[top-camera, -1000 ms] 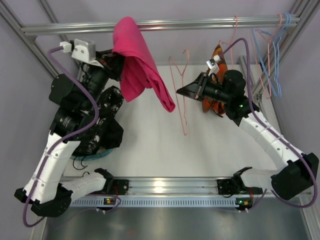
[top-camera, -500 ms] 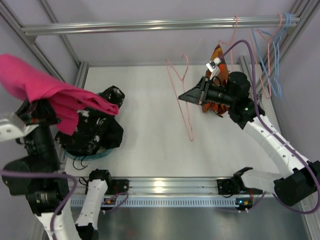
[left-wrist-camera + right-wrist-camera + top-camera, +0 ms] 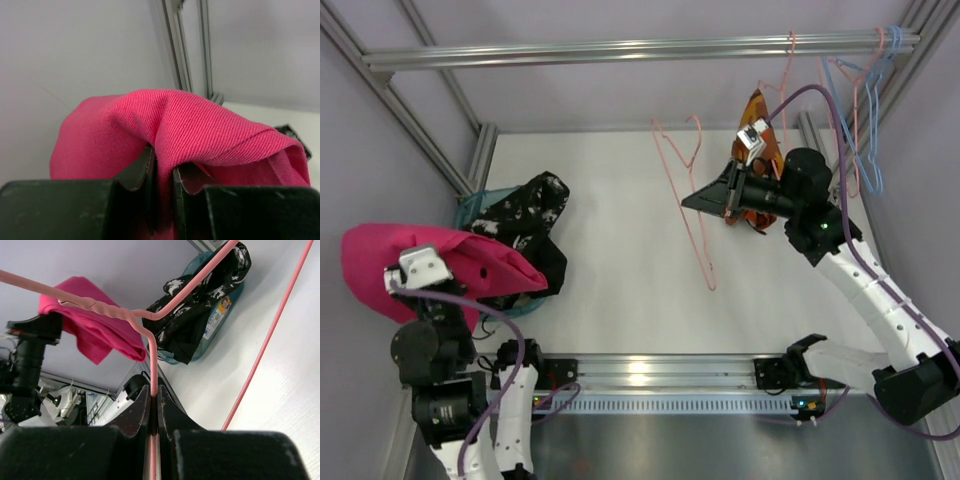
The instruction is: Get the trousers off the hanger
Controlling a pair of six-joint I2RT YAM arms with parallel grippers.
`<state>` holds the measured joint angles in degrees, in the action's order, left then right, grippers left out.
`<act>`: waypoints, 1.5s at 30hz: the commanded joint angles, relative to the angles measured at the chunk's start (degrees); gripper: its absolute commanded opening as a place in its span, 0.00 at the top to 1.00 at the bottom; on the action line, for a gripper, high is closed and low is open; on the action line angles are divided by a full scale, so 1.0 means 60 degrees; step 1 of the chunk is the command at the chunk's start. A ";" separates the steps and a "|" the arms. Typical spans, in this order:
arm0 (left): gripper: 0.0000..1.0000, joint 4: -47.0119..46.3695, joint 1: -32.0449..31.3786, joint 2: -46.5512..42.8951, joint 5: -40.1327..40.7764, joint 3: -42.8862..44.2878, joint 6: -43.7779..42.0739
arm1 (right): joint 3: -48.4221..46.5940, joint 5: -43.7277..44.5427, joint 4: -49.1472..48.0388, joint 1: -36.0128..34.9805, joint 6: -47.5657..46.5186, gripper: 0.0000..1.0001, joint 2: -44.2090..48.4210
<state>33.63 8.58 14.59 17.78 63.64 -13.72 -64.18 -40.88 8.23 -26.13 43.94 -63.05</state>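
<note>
The magenta-pink trousers (image 3: pixel 375 270) hang bunched at the near left, above and beside the basket. My left gripper (image 3: pixel 162 160) is shut on a fold of them (image 3: pixel 210 125), and the cloth drapes over its fingers. My right gripper (image 3: pixel 705 198) is shut on the wire of a bare pink hanger (image 3: pixel 692 215), held over the table's middle right. The wire (image 3: pixel 151 355) runs straight up between its fingertips. The orange-red patterned trousers (image 3: pixel 756 108) hang behind my right arm and are partly hidden by it.
A black garment with white marks (image 3: pixel 532 225) lies heaped over a teal basket (image 3: pixel 470 205) at the table's left. Several pink and blue wire hangers (image 3: pixel 865 100) hang from the rail (image 3: pixel 620 48) at the back right. Frame posts stand at both sides.
My left arm has swung the pink trousers from the back rail down to the near left. The right gripper with the hanger has shifted slightly right.
</note>
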 commanded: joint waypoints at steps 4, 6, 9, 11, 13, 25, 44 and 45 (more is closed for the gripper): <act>1.00 -0.1952 0.0035 0.0613 -0.0618 -0.1654 -0.0601 | -0.0553 0.0017 0.0693 -0.0040 -0.1024 1.00 0.0897; 1.00 -0.2627 0.0035 0.1345 -0.1145 -0.2357 -0.0425 | -0.0596 -0.0129 0.0927 -0.0040 -0.1389 1.00 0.1102; 1.00 -0.3874 0.0021 0.2969 -0.1001 -0.2915 -0.0190 | -0.0786 -0.0173 0.1554 -0.0040 -0.2091 1.00 0.1381; 1.00 -0.4269 0.0035 0.4182 -0.1059 -0.2959 0.0015 | -0.1035 -0.0130 0.2025 -0.0010 -0.2444 1.00 0.1513; 0.95 -0.4446 0.0035 0.4816 -0.1423 -0.2974 0.0262 | -0.1167 0.0016 0.2684 0.0048 -0.2841 1.00 0.1747; 0.18 -0.2462 0.0035 0.4353 -0.7117 -0.2478 -0.0303 | -0.1709 -0.0817 0.5217 0.0722 -0.4451 1.00 0.2042; 0.19 -0.1474 -0.0184 0.6180 -1.6265 0.2151 -0.0717 | -0.3363 -0.3191 0.6407 -0.0082 -0.5976 1.00 -0.0800; 0.20 -0.1488 -0.0344 0.6356 -1.6148 0.2298 -0.0804 | -0.3481 -0.3205 0.6378 -0.0228 -0.6049 1.00 -0.0888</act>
<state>24.99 7.99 49.52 -74.04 73.58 -15.84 -80.44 -56.42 48.10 -25.10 9.91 -66.83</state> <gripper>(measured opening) 0.808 0.027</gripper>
